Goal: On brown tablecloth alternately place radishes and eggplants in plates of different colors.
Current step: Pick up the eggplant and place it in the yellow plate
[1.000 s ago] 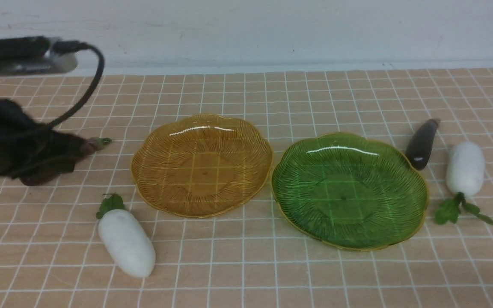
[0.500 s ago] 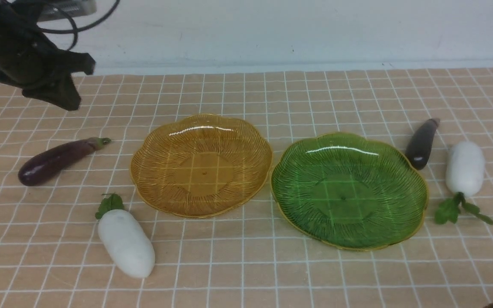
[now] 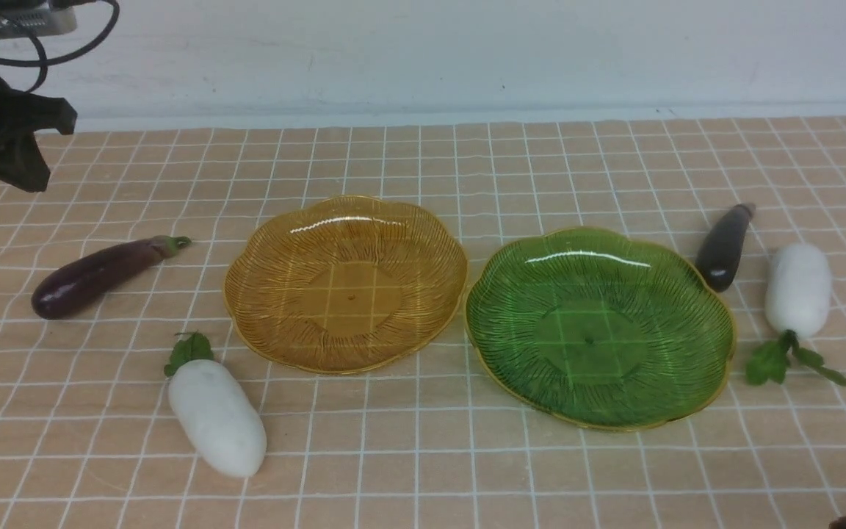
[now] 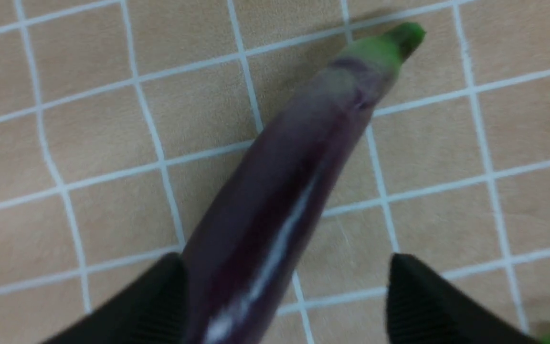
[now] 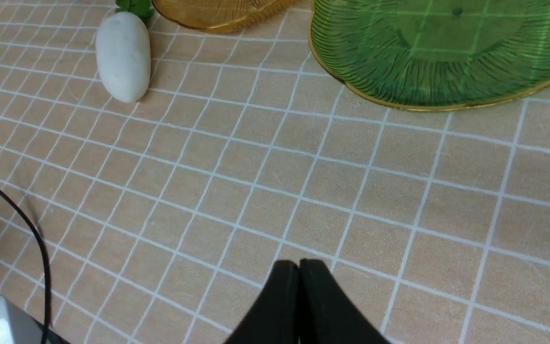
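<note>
At left edge of tablecloth [image 3: 423,455], left claw [image 4: 284,260] spread above eggplant [image 4: 294,181], right claw [image 5: 299,267] pressed together near front edge

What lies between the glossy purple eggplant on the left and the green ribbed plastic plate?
The amber-yellow ribbed plastic plate lies between that eggplant and the green plate, as the front view shows.

two plates [image 3: 346,286] [image 3: 599,327]; two radishes [image 3: 217,415] [image 3: 799,288]; two eggplants [image 3: 92,275] [image 3: 722,246]
</note>
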`<move>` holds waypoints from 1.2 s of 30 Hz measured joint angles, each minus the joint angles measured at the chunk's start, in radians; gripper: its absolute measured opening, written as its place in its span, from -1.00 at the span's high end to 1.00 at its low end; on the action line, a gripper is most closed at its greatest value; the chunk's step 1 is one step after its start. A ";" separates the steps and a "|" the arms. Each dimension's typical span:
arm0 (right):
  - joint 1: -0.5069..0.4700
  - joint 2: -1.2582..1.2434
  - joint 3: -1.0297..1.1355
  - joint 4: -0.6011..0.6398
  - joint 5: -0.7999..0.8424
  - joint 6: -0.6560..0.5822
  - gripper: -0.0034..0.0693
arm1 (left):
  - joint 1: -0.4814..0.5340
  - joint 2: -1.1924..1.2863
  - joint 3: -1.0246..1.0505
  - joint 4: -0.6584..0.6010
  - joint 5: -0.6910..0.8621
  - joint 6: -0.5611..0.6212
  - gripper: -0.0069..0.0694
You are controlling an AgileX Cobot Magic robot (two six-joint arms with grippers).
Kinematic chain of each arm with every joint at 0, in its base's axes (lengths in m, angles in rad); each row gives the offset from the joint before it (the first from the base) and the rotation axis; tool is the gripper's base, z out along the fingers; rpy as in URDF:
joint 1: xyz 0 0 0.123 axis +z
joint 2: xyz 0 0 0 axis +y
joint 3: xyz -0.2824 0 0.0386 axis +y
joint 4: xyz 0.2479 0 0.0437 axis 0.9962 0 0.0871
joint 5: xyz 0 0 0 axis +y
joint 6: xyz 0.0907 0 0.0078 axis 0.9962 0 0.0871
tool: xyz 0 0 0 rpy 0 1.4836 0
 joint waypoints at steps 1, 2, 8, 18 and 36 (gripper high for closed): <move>0.000 0.000 0.000 0.000 0.000 0.009 0.95 | 0.000 0.014 0.000 0.000 -0.012 0.008 -0.56; 0.000 0.000 0.000 0.000 0.000 0.020 0.95 | 0.000 0.027 0.000 0.000 -0.024 0.016 -0.68; 0.000 0.000 0.000 0.000 0.000 0.050 0.95 | 0.000 0.114 0.000 0.000 -0.131 0.074 -0.97; 0.000 0.000 0.000 0.002 0.000 0.051 0.95 | -0.002 0.141 -0.043 0.039 -0.061 -0.159 0.05; 0.000 0.170 -0.154 -0.267 -0.099 0.264 0.95 | -0.472 0.095 -0.160 -0.061 0.146 -0.131 -0.26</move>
